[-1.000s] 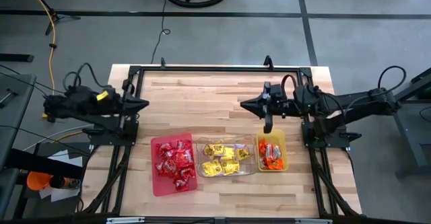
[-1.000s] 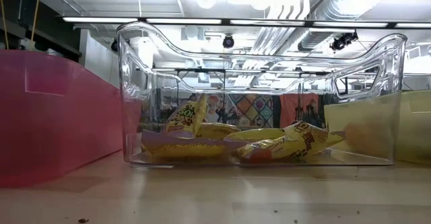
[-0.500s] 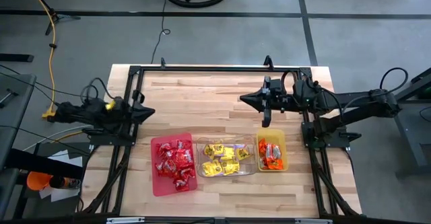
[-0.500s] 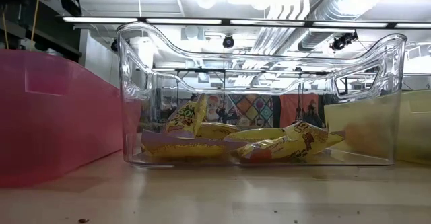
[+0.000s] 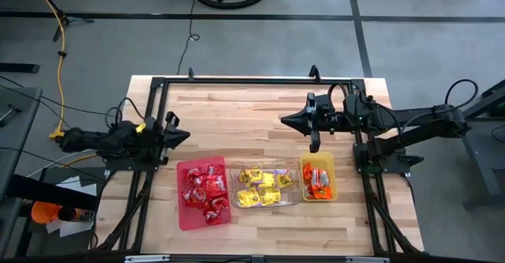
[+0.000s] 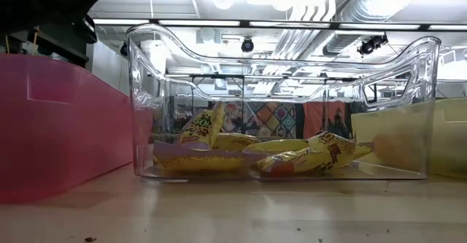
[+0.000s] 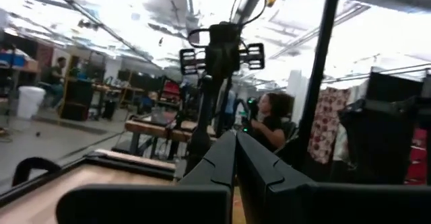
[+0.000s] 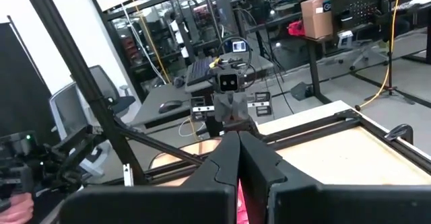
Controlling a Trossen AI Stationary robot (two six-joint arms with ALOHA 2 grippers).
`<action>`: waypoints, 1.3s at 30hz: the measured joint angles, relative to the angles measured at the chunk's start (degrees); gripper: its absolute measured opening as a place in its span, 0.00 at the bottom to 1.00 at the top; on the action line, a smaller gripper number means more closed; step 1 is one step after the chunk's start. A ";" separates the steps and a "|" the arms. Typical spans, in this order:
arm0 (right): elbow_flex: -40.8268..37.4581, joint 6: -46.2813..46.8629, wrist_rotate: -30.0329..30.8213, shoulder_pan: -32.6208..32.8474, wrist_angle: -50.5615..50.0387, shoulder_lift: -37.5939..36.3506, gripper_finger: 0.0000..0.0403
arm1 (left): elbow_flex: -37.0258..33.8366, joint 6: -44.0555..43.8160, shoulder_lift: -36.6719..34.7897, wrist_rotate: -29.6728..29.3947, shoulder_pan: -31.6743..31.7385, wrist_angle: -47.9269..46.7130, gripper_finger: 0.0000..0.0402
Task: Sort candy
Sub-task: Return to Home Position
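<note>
**Wooden table** [image 5: 237, 121]: three rectangular plastic trays stand in a row near its front edge, side by side.

**Red tray** [image 5: 189, 220]: leftmost and largest of the row. It holds the red candy [image 5: 205, 188], spread over most of its length, reaching the near end.

**Clear tray** [image 5: 233, 185]: the middle one. It holds the yellow candy [image 5: 259, 188], spread over the floor. In the low view the packets lie flat and overlapping behind its clear wall.

**Yellow tray** [image 5: 330, 168]: rightmost and smallest. It holds the orange candy [image 5: 317, 182], bunched towards the middle. No loose packet shows on the table boards.

**Left gripper** [image 5: 183, 134]: at the table's left edge, beyond the far left corner of the red tray, pointing inward over the boards. Its wrist view shows the two dark fingers [image 7: 222, 160] pressed together, with nothing between them.

**Right gripper** [image 5: 286, 121]: above the boards on the right half of the table, beyond the far end of the yellow tray, pointing towards the left arm. Fingers closed tip to tip and empty.

**Person** [image 7: 269, 116]: in the room behind the table, seen from the left wrist.
</note>
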 joint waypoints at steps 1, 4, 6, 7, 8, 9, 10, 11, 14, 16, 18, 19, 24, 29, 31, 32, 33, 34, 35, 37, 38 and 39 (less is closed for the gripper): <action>0.00 -0.01 -0.09 0.00 -0.11 0.00 0.00 | 0.04 -0.42 0.00 0.89 0.47 -0.20 0.00; 0.00 0.05 -1.40 0.00 -1.37 0.00 0.00 | 0.04 -1.80 0.00 2.65 1.68 -3.95 0.00; 0.00 0.07 -1.83 0.00 -2.78 0.00 0.00 | 0.04 -2.97 0.02 2.68 2.16 -8.21 0.00; 0.00 0.05 -2.28 0.00 -3.46 0.00 0.00 | 0.04 -3.26 0.02 2.64 2.39 -10.66 0.00; 0.00 0.04 -2.64 0.00 -4.12 0.00 0.00 | 0.04 -3.24 0.02 2.55 2.57 -13.27 0.00; 0.00 -0.03 -3.10 0.00 -4.79 0.00 0.00 | 0.04 -2.99 0.04 2.47 2.82 -15.67 0.00; 0.00 -0.05 -3.71 0.00 -5.34 0.00 0.00 | 0.04 -2.99 0.04 2.40 3.06 -17.83 0.00; 0.00 -0.05 -4.17 0.00 -5.77 0.00 0.00 | 0.02 -3.01 0.04 2.40 3.39 -19.50 0.00; 0.00 -0.10 -5.38 0.00 -6.93 0.00 0.00 | 0.02 -3.29 0.22 3.57 4.45 -19.47 0.00; 0.00 -0.12 -7.45 0.00 -7.63 0.00 0.00 | 0.02 -3.48 0.20 3.71 4.91 -19.62 0.00; 0.00 -0.17 -9.28 0.00 -8.46 0.00 0.00 | 0.02 -3.46 0.42 3.76 5.17 -20.06 0.00; 0.00 -0.46 -10.46 0.01 -9.30 -0.02 0.00 | 0.02 -3.42 0.61 3.76 5.21 -20.04 0.00; -0.04 -1.89 -14.38 0.11 -19.10 -2.33 0.00 | 0.02 -3.42 0.70 3.76 5.26 -20.08 0.00; -3.95 -3.13 -14.78 0.11 -27.37 -10.24 0.00 | 0.02 -3.42 0.70 3.76 5.26 -20.00 0.00; -7.28 -2.78 -15.98 0.11 -26.85 -15.29 0.00 | 0.02 -3.42 0.70 3.76 5.26 -19.98 0.00; -9.24 -2.32 -16.36 0.11 -26.41 -18.04 0.00 | 0.02 -3.42 0.70 3.76 5.26 -19.96 0.00; -11.23 -1.94 -16.46 0.11 -25.76 -20.71 0.00 | 0.02 -3.42 0.70 3.76 5.26 -19.96 0.00; -13.66 -1.59 -16.48 0.11 -24.55 -23.61 0.00 | 0.02 -3.42 0.70 3.76 5.26 -19.96 0.00; -16.30 -1.39 -16.49 0.11 -22.65 -26.37 0.00 | 0.02 -3.42 0.70 3.75 5.26 -19.96 0.00; -21.78 -1.27 -16.45 0.11 -17.04 -31.70 0.00 | 0.02 -3.41 0.70 3.76 5.26 -19.96 0.00; -24.53 -1.51 -16.45 0.11 -13.31 -33.99 0.00 | 0.02 -3.40 0.70 3.74 5.26 -19.96 0.00; -27.32 -1.62 -16.45 0.11 -9.32 -36.00 0.00 | 0.02 -3.40 0.70 3.76 5.26 -19.96 0.00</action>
